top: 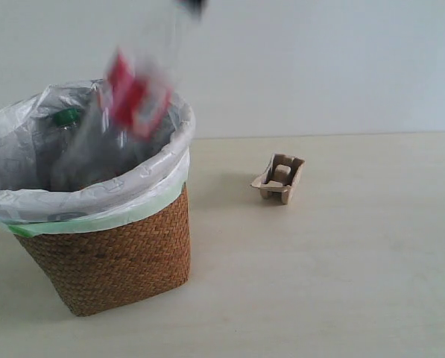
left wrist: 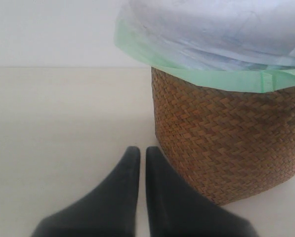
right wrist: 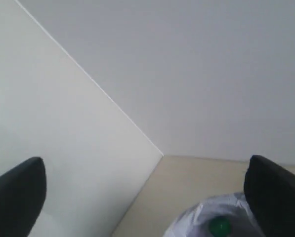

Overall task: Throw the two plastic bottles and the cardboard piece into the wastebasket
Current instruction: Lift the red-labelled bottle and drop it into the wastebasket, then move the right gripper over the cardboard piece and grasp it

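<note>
The wicker wastebasket (top: pixel 110 253) with its white bag stands at the left of the table. Inside it lies the green-capped bottle (top: pixel 67 116). The red-label bottle (top: pixel 136 97) is a blur in mid-air over the rim, tilted, black cap up, with no gripper on it. The cardboard piece (top: pixel 279 178) rests on the table to the right of the basket. My left gripper (left wrist: pixel 143 150) is shut and empty, above the table beside the wastebasket (left wrist: pixel 226 143). My right gripper (right wrist: pixel 145 170) is open and empty, high above the bag, where the green cap (right wrist: pixel 219 227) shows.
A pale wall runs behind the table (top: pixel 341 283). The bag's pale green edge (left wrist: pixel 211 79) hangs over the wicker near my left fingers (left wrist: pixel 159 173). Neither arm shows in the exterior view.
</note>
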Robot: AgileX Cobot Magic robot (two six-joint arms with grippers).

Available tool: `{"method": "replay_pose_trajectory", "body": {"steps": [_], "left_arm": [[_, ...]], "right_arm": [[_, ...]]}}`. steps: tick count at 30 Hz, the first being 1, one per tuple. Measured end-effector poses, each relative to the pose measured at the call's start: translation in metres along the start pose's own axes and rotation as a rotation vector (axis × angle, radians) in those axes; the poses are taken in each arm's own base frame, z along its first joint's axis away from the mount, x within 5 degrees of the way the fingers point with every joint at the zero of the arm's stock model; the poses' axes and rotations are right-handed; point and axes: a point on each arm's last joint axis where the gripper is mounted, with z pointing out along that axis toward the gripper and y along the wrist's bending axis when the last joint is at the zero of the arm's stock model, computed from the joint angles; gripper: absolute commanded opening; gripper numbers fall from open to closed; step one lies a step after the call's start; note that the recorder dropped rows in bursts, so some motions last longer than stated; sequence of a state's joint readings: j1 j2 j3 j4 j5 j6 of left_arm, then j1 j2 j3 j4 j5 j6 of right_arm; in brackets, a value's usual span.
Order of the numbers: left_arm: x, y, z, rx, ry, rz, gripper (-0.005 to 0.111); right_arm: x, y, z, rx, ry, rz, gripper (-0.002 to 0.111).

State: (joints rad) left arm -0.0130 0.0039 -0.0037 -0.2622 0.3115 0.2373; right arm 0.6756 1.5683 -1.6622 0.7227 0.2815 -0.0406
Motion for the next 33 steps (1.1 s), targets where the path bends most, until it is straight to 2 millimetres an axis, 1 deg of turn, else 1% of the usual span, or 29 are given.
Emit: {"method": "replay_pose_trajectory", "body": {"steps": [2, 4, 9, 12, 15, 16, 18, 21, 23, 24, 25, 26, 30, 31, 32, 33], "left_arm": [[0.000, 0.000, 0.000, 0.000, 0.000, 0.000, 0.004], [0.000, 0.000, 0.000, 0.000, 0.000, 0.000, 0.004], [0.000, 0.000, 0.000, 0.000, 0.000, 0.000, 0.004], [0.000, 0.000, 0.000, 0.000, 0.000, 0.000, 0.004], [0.000, 0.000, 0.000, 0.000, 0.000, 0.000, 0.004], [0.000, 0.000, 0.000, 0.000, 0.000, 0.000, 0.004], [0.000, 0.000, 0.000, 0.000, 0.000, 0.000, 0.004], [0.000, 0.000, 0.000, 0.000, 0.000, 0.000, 0.004], [0.000, 0.000, 0.000, 0.000, 0.000, 0.000, 0.004], [0.000, 0.000, 0.000, 0.000, 0.000, 0.000, 0.004], [0.000, 0.000, 0.000, 0.000, 0.000, 0.000, 0.004], [0.000, 0.000, 0.000, 0.000, 0.000, 0.000, 0.004], [0.000, 0.000, 0.000, 0.000, 0.000, 0.000, 0.004], [0.000, 0.000, 0.000, 0.000, 0.000, 0.000, 0.004], [0.000, 0.000, 0.000, 0.000, 0.000, 0.000, 0.004], [0.000, 0.000, 0.000, 0.000, 0.000, 0.000, 0.004]], "right_arm": [[0.010, -0.005, 0.007, 0.010, 0.072, -0.005, 0.102], [0.016, -0.009, 0.010, 0.024, 0.116, -0.032, 0.102], [0.020, -0.012, 0.010, 0.052, 0.161, -0.089, 0.102], [0.024, -0.018, 0.009, 0.109, 0.202, -0.130, 0.102], [0.026, -0.030, 0.006, 0.239, 0.247, -0.186, 0.102], [0.026, -0.036, 0.005, 0.298, 0.258, -0.217, 0.102], [0.027, -0.049, 0.000, 0.444, 0.288, -0.224, 0.102], [0.026, -0.073, -0.008, 0.711, 0.315, -0.280, 0.102], [0.029, -0.087, -0.009, 0.844, 0.338, -0.312, 0.102], [0.034, -0.102, -0.006, 0.929, 0.366, -0.316, 0.102], [0.037, -0.112, -0.003, 0.965, 0.384, -0.303, 0.102], [0.046, -0.134, 0.005, 1.022, 0.429, -0.253, 0.102], [0.067, -0.182, 0.020, 1.067, 0.531, -0.078, 0.102], [0.076, -0.201, 0.027, 1.064, 0.555, -0.019, 0.102], [0.081, -0.210, 0.031, 1.057, 0.559, 0.004, 0.102], [0.089, -0.223, 0.040, 1.038, 0.550, 0.020, 0.102]]}}
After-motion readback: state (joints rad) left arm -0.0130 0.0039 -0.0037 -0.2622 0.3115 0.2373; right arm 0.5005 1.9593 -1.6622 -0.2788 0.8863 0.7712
